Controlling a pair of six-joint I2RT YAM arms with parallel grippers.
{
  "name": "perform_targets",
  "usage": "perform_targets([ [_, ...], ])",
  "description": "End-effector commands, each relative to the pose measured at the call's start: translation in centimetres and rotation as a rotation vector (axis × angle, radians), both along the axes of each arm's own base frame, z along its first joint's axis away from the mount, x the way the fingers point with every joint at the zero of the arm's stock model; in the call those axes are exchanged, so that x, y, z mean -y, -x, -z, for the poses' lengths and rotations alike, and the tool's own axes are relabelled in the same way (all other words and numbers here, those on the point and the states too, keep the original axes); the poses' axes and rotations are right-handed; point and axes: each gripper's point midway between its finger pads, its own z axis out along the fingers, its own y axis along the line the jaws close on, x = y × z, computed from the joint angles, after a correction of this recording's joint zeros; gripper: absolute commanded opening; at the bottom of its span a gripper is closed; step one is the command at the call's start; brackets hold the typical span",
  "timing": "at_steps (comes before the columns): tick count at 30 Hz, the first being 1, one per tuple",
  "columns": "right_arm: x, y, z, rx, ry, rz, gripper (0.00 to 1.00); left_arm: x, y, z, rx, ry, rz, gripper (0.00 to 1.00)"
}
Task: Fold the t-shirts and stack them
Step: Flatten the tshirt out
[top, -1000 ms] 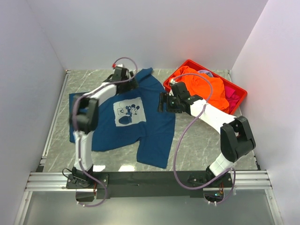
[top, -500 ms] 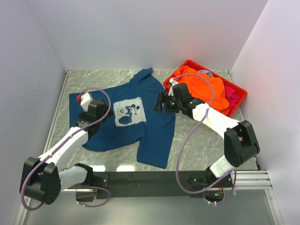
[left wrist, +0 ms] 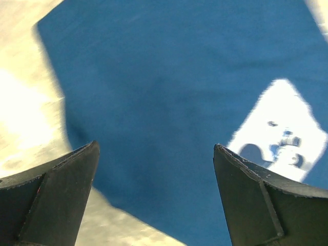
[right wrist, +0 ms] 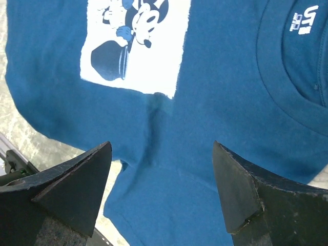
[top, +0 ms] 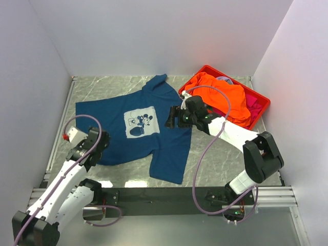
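Note:
The navy-blue t-shirt [top: 136, 125] lies spread flat on the marble table, its pale mouse print [top: 141, 124] facing up. My left gripper [top: 96, 144] is open and empty over the shirt's near left hem; the left wrist view shows blue cloth [left wrist: 169, 102] between the fingers. My right gripper [top: 171, 118] is open and empty above the shirt's right side near the collar; the right wrist view shows the print [right wrist: 136, 41] and collar [right wrist: 287, 66]. The orange t-shirt [top: 223, 97] and a magenta-pink one [top: 252, 105] lie heaped in the red crate.
The red plastic crate [top: 261, 98] stands at the back right corner. White walls enclose the table on three sides. A metal rail [top: 164, 196] with the arm bases runs along the near edge. Bare marble [top: 220, 154] shows right of the shirt.
My left arm has swung from the shirt's far collar edge back and down to the near left hem. My right gripper has edged left over the shirt. The shirt has not moved.

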Motion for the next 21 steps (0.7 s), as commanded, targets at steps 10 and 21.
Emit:
perform_targets([
  [10, -0.3, 0.3, -2.9, 0.084, -0.062, -0.025, 0.86, -0.2, 2.3, 5.1, -0.145, 0.03, -0.073, 0.99],
  [21, 0.0, 0.7, -3.9, 0.106, -0.084, -0.02, 0.86, 0.3, 1.0, 6.3, -0.12, 0.02, -0.026, 0.98],
])
